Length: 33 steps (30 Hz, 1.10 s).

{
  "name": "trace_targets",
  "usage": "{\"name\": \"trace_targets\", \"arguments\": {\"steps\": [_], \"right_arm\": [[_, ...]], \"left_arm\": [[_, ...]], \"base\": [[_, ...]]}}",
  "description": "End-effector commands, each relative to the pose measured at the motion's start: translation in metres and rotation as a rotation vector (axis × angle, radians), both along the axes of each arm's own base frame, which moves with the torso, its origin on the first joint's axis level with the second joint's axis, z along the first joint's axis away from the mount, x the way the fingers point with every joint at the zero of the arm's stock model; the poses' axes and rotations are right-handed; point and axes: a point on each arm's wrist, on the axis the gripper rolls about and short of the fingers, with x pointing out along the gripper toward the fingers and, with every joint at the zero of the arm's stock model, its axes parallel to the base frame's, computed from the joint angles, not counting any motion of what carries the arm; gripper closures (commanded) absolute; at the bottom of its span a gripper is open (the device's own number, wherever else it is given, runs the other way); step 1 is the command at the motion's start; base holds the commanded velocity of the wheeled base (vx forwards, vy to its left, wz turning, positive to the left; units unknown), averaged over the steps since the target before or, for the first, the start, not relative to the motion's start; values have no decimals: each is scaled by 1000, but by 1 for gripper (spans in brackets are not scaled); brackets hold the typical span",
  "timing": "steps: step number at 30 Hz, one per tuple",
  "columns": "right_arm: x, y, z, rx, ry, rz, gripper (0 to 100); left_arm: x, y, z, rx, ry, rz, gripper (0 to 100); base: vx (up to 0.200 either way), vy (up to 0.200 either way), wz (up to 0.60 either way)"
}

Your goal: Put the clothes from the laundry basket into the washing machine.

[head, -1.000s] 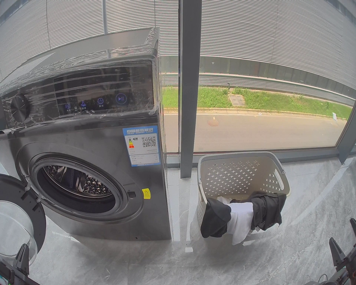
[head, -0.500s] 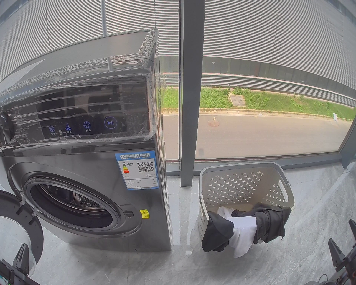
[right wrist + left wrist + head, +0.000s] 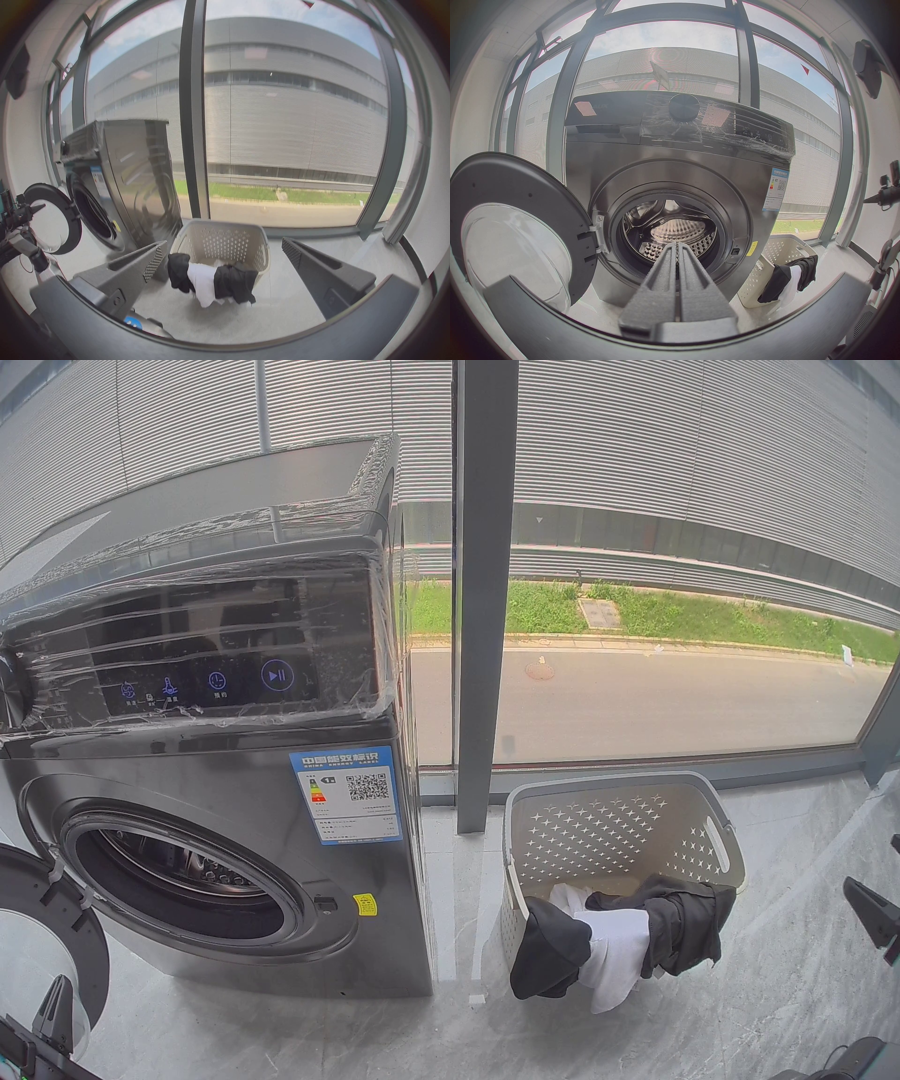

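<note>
Higher now than half a second ago, at the right edge of the head view: right gripper (image 3: 222,243), fingers spread wide, nothing between them. Low at the left, same place as before: left gripper (image 3: 676,246), fingers pressed together, nothing held, pointing toward the drum (image 3: 670,220). Farther, on the grey floor (image 3: 750,997), clothes (image 3: 609,937), black and white, hanging over the near rim of the laundry basket (image 3: 609,784), well apart from both grippers. Just beside the basket, on its left, washing machine (image 3: 234,754), round door (image 3: 520,187) swung open to the left. Behind all, grey pillar (image 3: 483,594) and large window (image 3: 675,547).
</note>
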Motion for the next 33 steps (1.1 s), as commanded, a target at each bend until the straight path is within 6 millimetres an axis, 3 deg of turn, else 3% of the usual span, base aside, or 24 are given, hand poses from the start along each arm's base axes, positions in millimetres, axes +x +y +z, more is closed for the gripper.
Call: {"name": "trace_targets", "arguments": {"steps": [1, 2, 8, 16, 23, 27, 33], "right_arm": [[118, 28, -19, -141, 513, 34, 0], [133, 31, -31, -148, 587, 54, 0], [176, 19, -63, -149, 674, -9, 0], [233, 7, -92, -148, 733, -74, 0], [248, 8, -123, -163, 815, -45, 0], [255, 9, -130, -159, 819, -9, 0], [282, 7, -142, -148, 809, -3, 0]], "left_arm": [[-1, 0, 0, 0, -16, 1, 100], [-1, 0, 0, 0, -16, 0, 100], [-1, 0, 0, -1, -16, 0, 100], [-1, 0, 0, -1, -16, 1, 100], [-1, 0, 0, -6, -18, 1, 100], [-1, 0, 0, -8, -18, 2, 100], [-1, 0, 0, -9, -20, 5, 100]], "base": [[0, 0, 0], [0, 0, 0], [0, 0, 0], [0, 0, 0], [0, 0, 0], [0, 0, 0], [0, 0, 0]]}}
